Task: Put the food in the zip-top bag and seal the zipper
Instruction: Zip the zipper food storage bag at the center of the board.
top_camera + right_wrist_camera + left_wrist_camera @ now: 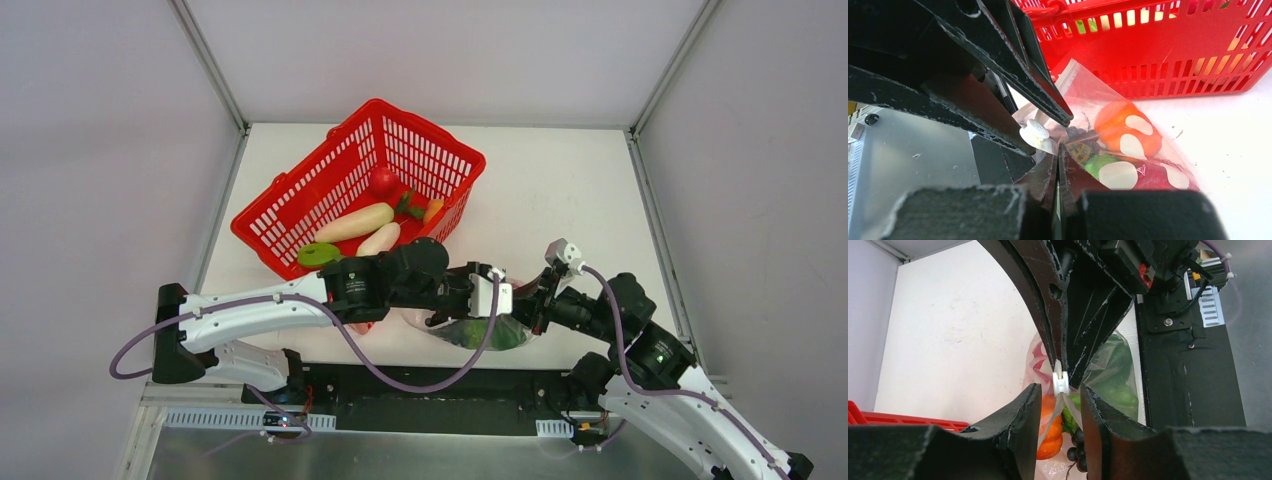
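Slider [1060, 382] of the zipper [1050, 422] sits squarely between the fingers of the left gripper [1060, 394], with a sliver of gap on either side, so those jaws are narrow but not yet pinching. Right gripper [1057, 159] is clamped tight on the mouth edge of the zip-top bag [480, 332], just beyond the slider. Bag lies at the near edge of the table [560, 190] between both arms, food [1125, 131] inside. Zipper seems to run from one gripper toward the other, so I judge the left arm, being nearest, must nip the slider and draw it away from the right's anchor
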Controlling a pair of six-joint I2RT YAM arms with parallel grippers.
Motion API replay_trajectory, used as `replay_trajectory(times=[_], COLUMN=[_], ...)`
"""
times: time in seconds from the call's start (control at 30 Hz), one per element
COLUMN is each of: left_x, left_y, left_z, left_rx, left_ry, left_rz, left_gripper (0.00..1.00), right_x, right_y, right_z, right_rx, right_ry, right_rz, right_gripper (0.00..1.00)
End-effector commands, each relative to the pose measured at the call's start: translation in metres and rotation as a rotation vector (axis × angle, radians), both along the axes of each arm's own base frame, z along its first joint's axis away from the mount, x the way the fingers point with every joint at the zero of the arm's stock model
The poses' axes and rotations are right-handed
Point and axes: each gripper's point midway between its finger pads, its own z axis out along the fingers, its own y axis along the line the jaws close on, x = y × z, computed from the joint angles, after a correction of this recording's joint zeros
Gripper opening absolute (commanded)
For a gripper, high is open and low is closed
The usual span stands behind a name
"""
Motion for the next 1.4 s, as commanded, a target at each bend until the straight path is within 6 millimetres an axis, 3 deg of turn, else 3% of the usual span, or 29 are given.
replay_trajectory(times=[0.0,0.13,0.37,0.57,0.83,1.03,1.07,1.13,1.2,1.37], left_x=[-0.005,-0.005,-0.005,0.001,0.013,0.010,0.008,0.004,0.001,-0.001], left_y=[-0.006,-0.009,-0.005,0.009,0.028,0.019,0.016,0.010,0.005,0.002], left_z=[0.035,0.034,0.029,0.021,0.014,0.019,0.020,0.023,0.025,0.027], left_rx=[-0.129,-0.134,-0.096,-0.067,-0.071,-0.112,-0.111,-0.100,-0.082,-0.061], left_ry=[-0.048,-0.040,-0.035,-0.051,-0.067,-0.026,-0.018,0.001,0.017,0.028], left_rz=[-0.028,-0.029,-0.023,0.024,0.120,0.115,0.103,0.079,0.060,0.041], left_gripper=[0.35,0.31,0.00,0.00,0.00,0.00,0.00,0.00,0.00,0.00], right_x=[0.000,0.001,0.003,0.005,-0.007,-0.013,-0.015,-0.015,-0.011,-0.003], right_y=[-0.001,-0.001,-0.002,-0.008,-0.005,0.003,0.005,0.008,0.009,0.010], right_z=[0.032,0.031,0.030,0.036,0.039,0.033,0.031,0.027,0.025,0.021], right_rx=[0.071,0.069,0.068,0.095,0.100,0.079,0.071,0.057,0.038,0.004], right_ry=[-0.052,-0.051,-0.052,-0.081,-0.105,-0.103,-0.095,-0.079,-0.076,-0.097], right_rz=[-0.007,-0.013,-0.025,-0.063,0.013,0.082,0.101,0.112,0.106,0.085], right_gripper=[0.00,0.00,0.00,0.00,0.00,0.00,0.04,0.26,0.41,0.46])
